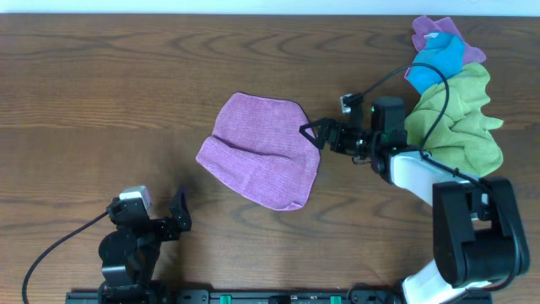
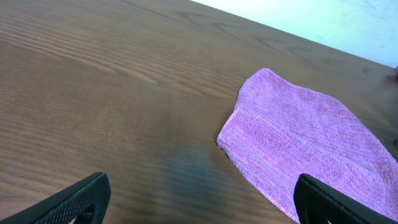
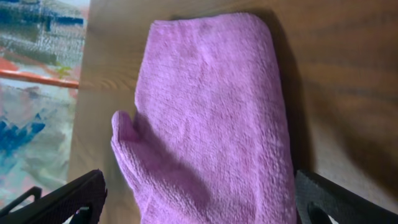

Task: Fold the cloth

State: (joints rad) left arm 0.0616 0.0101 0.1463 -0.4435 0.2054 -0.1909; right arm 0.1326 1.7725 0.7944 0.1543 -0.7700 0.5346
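Left gripper (image 1: 180, 211) sits at lower left of the frame, jaws spread and empty, well apart from the cloth (image 1: 260, 150), which lies folded over at centre on the table (image 1: 101, 101), with the right gripper (image 1: 310, 133) spread open at its right edge.

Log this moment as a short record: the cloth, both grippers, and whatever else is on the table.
cloth: lavender cloth lying near the middle of the table; looks doubled over, edges not squarely lined up
right gripper: open, at the cloth's right edge, not closed on it
left gripper: open, empty, near the front left of the table, apart from the cloth
other items: pile at the far right, with a green cloth, a blue cloth and a purple cloth bunched together
task state: cannot tell if folding is finished
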